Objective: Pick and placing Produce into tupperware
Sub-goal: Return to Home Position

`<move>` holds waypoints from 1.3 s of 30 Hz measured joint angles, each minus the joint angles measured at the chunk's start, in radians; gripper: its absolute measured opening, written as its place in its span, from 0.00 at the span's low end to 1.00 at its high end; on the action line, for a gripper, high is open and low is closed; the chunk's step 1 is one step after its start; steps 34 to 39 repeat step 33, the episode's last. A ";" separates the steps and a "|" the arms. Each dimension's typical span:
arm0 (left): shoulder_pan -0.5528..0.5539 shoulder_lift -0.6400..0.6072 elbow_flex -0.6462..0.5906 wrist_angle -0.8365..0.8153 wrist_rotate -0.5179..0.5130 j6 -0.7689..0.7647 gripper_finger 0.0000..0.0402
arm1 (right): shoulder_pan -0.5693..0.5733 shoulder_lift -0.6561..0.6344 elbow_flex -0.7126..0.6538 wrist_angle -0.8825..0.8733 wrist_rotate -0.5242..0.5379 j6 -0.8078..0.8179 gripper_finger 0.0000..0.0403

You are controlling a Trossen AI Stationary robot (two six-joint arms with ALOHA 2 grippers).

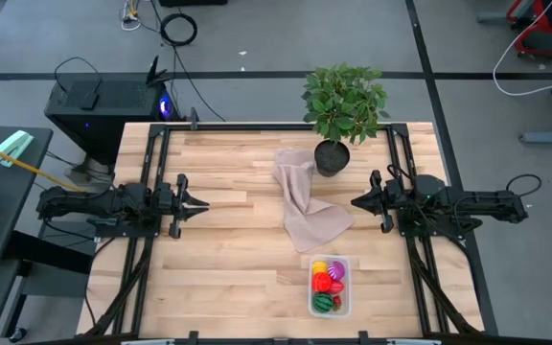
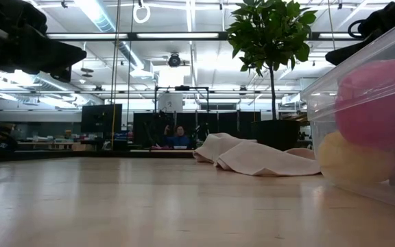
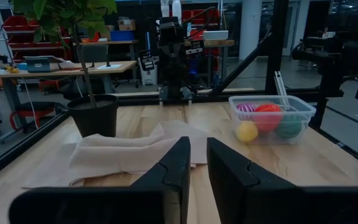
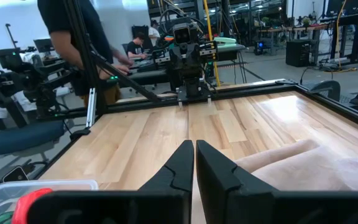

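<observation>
The clear tupperware [image 1: 346, 305] stands near the table's near edge, right of centre. The produce lies inside it: a yellow piece [image 1: 319, 267], a magenta one [image 1: 338, 271], a red one [image 1: 326, 284] and a striped green one [image 1: 325, 303]. The left wrist view shows the tupperware [image 3: 303, 111] with the produce [image 3: 268, 116] from the side. The low view shows its wall [image 2: 334, 89] close up. My left gripper [image 1: 202, 204] hovers over the table's left part, narrowly open and empty [image 3: 198, 146]. My right gripper [image 1: 356, 202] hovers at the right, shut and empty [image 4: 194, 149].
A beige cloth [image 1: 307, 213] lies crumpled at the table's middle, between the two grippers. A potted plant [image 1: 343, 101] stands behind it near the far edge. Bare wood lies to the left and near side. People show in the room beyond [image 4: 73, 37].
</observation>
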 joint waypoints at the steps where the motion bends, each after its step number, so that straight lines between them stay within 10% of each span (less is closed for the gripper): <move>1: 0.000 0.000 0.000 0.000 0.000 0.000 0.15 | 0.000 0.000 0.000 0.000 0.000 0.000 0.06; 39: 0.000 0.000 0.000 0.000 0.000 0.000 0.14 | 0.000 0.000 0.000 0.000 0.000 0.000 0.06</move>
